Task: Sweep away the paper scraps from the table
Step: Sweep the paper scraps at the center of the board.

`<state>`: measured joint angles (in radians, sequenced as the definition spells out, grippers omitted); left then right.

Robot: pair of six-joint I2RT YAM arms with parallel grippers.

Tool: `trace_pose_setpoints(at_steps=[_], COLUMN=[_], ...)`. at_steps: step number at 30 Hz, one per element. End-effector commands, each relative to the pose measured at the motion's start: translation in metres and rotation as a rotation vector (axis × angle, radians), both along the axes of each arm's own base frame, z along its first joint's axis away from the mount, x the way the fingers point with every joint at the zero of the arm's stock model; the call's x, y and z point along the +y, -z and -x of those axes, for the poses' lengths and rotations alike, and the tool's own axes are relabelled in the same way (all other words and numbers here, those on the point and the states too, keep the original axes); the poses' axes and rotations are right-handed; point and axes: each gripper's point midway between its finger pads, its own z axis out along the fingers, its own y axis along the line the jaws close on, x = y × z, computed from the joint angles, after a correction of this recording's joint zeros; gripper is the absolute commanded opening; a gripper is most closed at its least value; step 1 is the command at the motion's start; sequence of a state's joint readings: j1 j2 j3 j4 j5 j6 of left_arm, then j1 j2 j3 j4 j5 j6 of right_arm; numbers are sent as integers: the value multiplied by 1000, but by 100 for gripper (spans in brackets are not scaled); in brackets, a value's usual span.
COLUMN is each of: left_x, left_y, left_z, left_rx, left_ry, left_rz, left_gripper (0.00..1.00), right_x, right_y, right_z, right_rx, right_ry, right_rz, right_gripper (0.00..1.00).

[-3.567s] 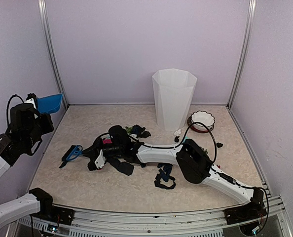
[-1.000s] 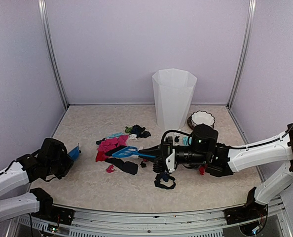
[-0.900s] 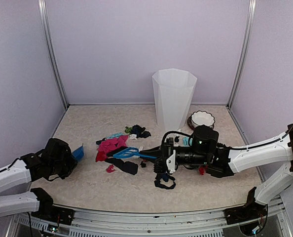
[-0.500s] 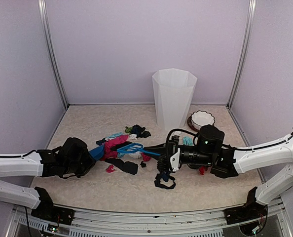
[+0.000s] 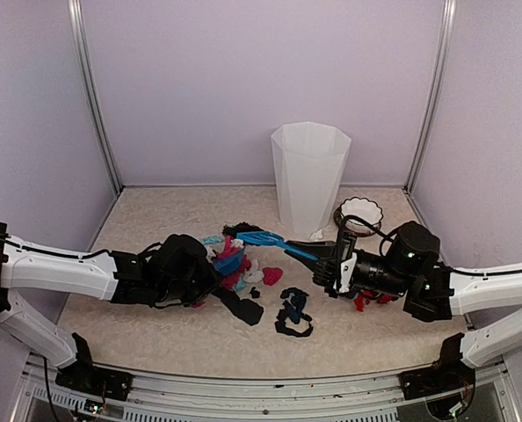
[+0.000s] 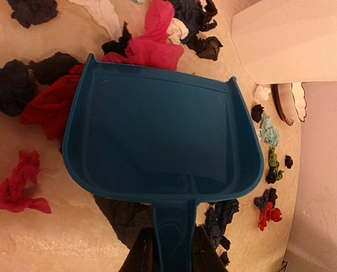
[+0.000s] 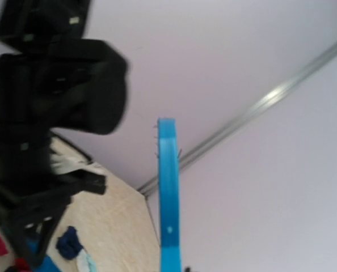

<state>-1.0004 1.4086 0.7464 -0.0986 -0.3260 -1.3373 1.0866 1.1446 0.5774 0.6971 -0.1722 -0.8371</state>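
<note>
Paper scraps [image 5: 271,275] in pink, red, black and dark blue lie in a loose pile at the middle of the table [image 5: 147,220]. My left gripper [image 5: 206,271] is shut on the handle of the blue dustpan [image 5: 228,262], whose mouth sits against the pile. In the left wrist view the dustpan [image 6: 163,141] is empty, with pink scraps [image 6: 157,48] at its lip and red ones [image 6: 49,107] beside it. My right gripper [image 5: 324,258] is shut on the blue brush [image 5: 263,237], held above the pile. The brush [image 7: 168,192] shows edge-on in the right wrist view; its fingers are hidden there.
A tall white bin [image 5: 309,176] stands at the back centre, and shows in the left wrist view [image 6: 293,39]. A white scalloped bowl [image 5: 359,213] sits right of it. More scraps [image 5: 292,316] lie near the front and under the right arm [image 5: 366,301].
My left arm swept in from the left with the dustpan up to the pile. My right arm drew back to the right and lifted the brush. Pink scraps shifted rightwards.
</note>
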Motion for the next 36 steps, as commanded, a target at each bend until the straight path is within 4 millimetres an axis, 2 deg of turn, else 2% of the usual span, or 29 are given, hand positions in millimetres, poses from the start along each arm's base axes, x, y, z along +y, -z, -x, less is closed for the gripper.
trace_pose_setpoints(at_steps=[1, 4, 9, 14, 20, 25, 29, 33, 36], left_x=[-29, -41, -38, -22, 12, 38, 65, 89, 106], left_y=[-15, -25, -45, -71, -101, -136, -161, -186, -203], left_z=[2, 7, 12, 19, 22, 18, 5, -8, -19], left_rx=[-67, -92, -152, -212, -306, -418, -470, -527, -561], left_ry=[69, 104, 153, 185, 190, 220, 218, 228, 212], left_rz=[-1, -33, -112, -194, -287, -376, -436, -468, -515], left_gripper=[0, 0, 0, 0, 0, 0, 0, 0, 0], right_x=[-21, -34, -50, -69, -82, -75, -60, -39, -20], right_y=[-9, -15, -14, -5, -1, 11, 13, 14, 11], right_z=[-9, -17, -39, -67, -88, -103, -116, -134, -158], right_rx=[77, 133, 291, 475, 655, 781, 798, 785, 756], right_ry=[100, 168, 281, 387, 447, 472, 483, 502, 539], right_rz=[-58, -94, -114, -146, -191, -158, -119, -72, -43], right_gripper=[0, 0, 0, 0, 0, 0, 0, 0, 0])
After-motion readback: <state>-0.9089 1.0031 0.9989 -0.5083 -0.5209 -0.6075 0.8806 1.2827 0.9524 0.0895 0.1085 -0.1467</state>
